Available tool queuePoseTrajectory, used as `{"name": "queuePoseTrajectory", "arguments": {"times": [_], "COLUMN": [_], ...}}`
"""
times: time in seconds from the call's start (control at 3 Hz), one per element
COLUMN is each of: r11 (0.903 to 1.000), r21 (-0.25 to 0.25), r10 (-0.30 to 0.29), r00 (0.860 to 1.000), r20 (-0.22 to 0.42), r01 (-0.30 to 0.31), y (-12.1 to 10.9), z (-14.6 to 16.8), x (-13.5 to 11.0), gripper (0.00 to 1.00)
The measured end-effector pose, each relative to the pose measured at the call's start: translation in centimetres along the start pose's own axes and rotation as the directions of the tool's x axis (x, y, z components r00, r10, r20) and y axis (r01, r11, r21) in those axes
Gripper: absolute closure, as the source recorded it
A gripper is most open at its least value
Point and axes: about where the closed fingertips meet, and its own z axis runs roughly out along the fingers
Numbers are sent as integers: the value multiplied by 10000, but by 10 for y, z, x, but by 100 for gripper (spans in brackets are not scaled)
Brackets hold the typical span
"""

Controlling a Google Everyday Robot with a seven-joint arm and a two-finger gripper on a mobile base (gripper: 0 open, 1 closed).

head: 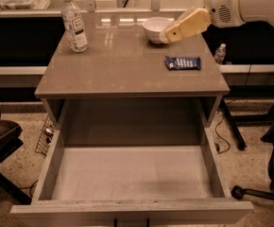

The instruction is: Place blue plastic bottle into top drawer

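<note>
Bottle [74,21] stands upright, well left of the bowl [154,27]. Gripper [164,36] hangs at the bowl's right rim; whether it is open or closed, I cannot tell. Drawer [127,174] below is pulled out.

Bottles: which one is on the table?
The tall blue plastic bottle, back left, far from the gripper by the bowl; the tiny bottle sits beyond the table.

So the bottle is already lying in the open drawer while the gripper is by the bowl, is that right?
Not quite: the camera view shows the bottle standing on the table, back left. The drawer is open and the gripper is by the bowl.
</note>
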Motion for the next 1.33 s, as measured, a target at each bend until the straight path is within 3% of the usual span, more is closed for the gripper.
{"name": "queuePoseTrajectory", "arguments": {"times": [0.33, 0.67, 1.33], "r11": [10000, 9999, 9960], "r21": [0, -143, -446], "r10": [0, -44, 819], "r00": [10000, 9989, 9899], "r20": [0, 468, 1155], "r01": [0, 51, -772], "y": [0, 12, 20], "z": [0, 42, 187], "x": [0, -19, -60], "gripper": [0, 0, 0]}}
